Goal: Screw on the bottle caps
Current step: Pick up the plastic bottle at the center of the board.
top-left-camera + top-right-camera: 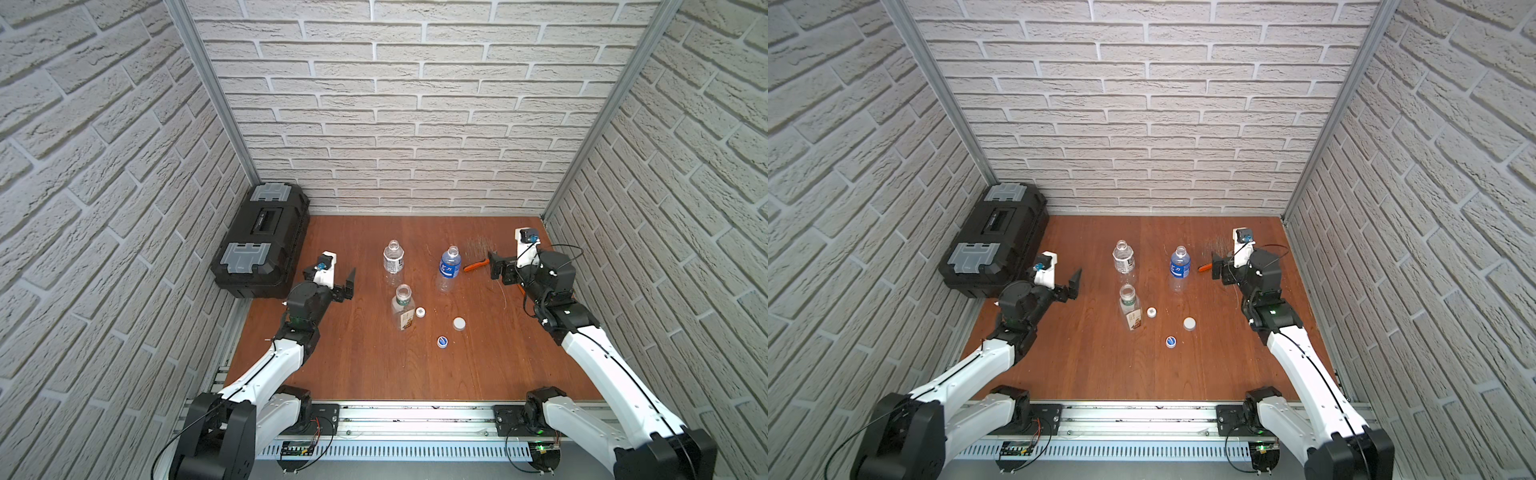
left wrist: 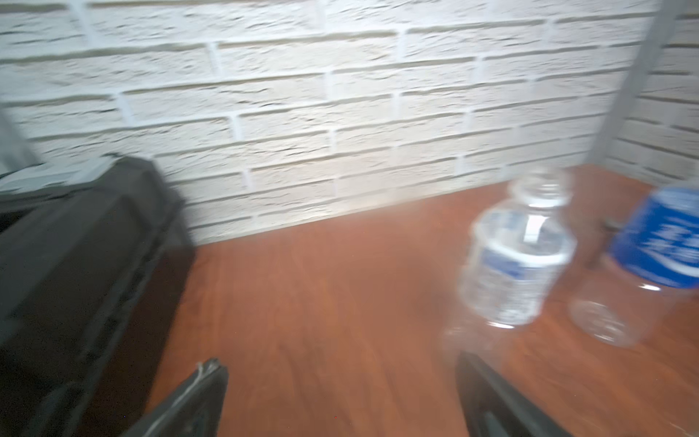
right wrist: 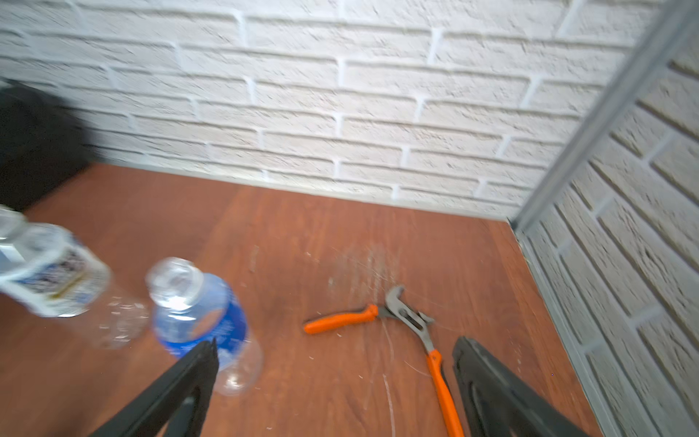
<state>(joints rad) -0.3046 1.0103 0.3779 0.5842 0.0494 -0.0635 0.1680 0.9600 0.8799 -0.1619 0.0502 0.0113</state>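
**Claw state.** In the left wrist view the left claw (image 2: 340, 370) is released, jaws spread wide with nothing between them. The right claw (image 3: 336, 346) is likewise released and empty. The arms flank the work area, which probably leaves either one free for the first pick.

**Bottles.** Three uncapped bottles stand upright at mid-bench (image 1: 374, 374): the white-labelled bottle (image 1: 393, 259), the blue-labelled bottle (image 1: 450, 266), and nearer the robot the squarish bottle with the green neck band (image 1: 403, 307). Upright, open mouths allow a cap to be lowered from above.

**Caps.** No cap is fitted yet. The small white cap (image 1: 420, 312) lies just beside the squarish bottle. The wider white cap (image 1: 459, 323) and the blue cap (image 1: 442, 341) lie apart on bare bench, so the jaws should have room to straddle each.

**Other items.** The black toolbox (image 1: 262, 241) and the orange-handled pliers (image 3: 342, 321) sit clear of the bottles.
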